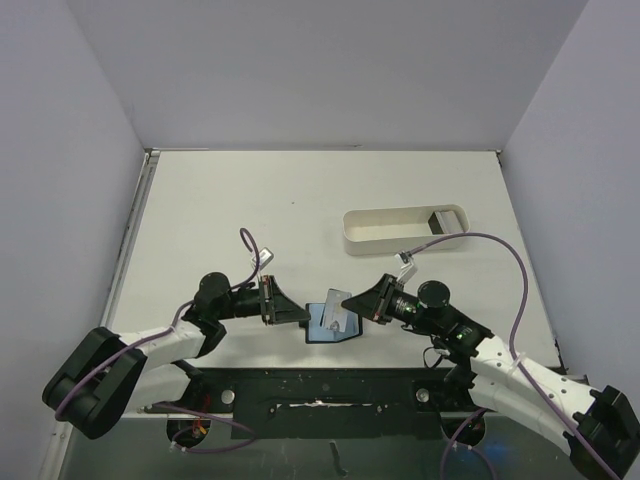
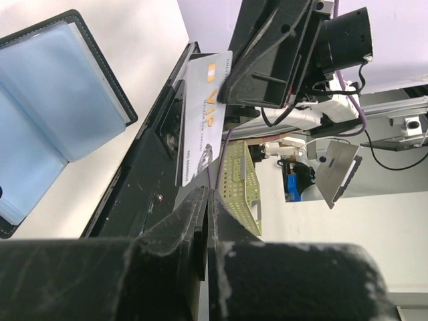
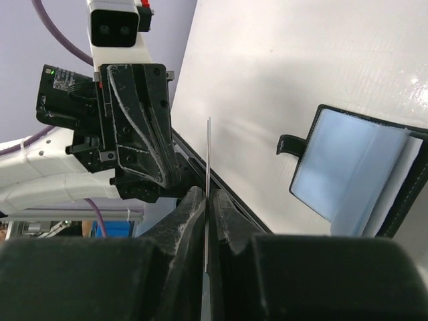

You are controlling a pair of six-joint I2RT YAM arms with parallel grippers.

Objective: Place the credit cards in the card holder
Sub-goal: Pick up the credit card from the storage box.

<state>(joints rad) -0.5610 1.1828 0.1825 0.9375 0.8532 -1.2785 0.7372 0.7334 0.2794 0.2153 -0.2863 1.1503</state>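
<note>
The card holder (image 1: 322, 331) lies open on the table near the front edge, between my two grippers, with its bluish pockets facing up. It also shows in the left wrist view (image 2: 53, 114) and in the right wrist view (image 3: 361, 174). My right gripper (image 1: 354, 306) is shut on a pale credit card (image 1: 337, 298), which it holds on edge well above the holder. The card shows edge-on between the fingers in the right wrist view (image 3: 208, 154), and its "VIP" face shows in the left wrist view (image 2: 204, 120). My left gripper (image 1: 303, 319) is shut and empty high above the holder's left edge.
A long white oval tray (image 1: 400, 228) stands behind and to the right, with a dark object (image 1: 440, 221) at its right end. The black base plate (image 1: 320, 390) runs along the front edge. White walls enclose the table on three sides.
</note>
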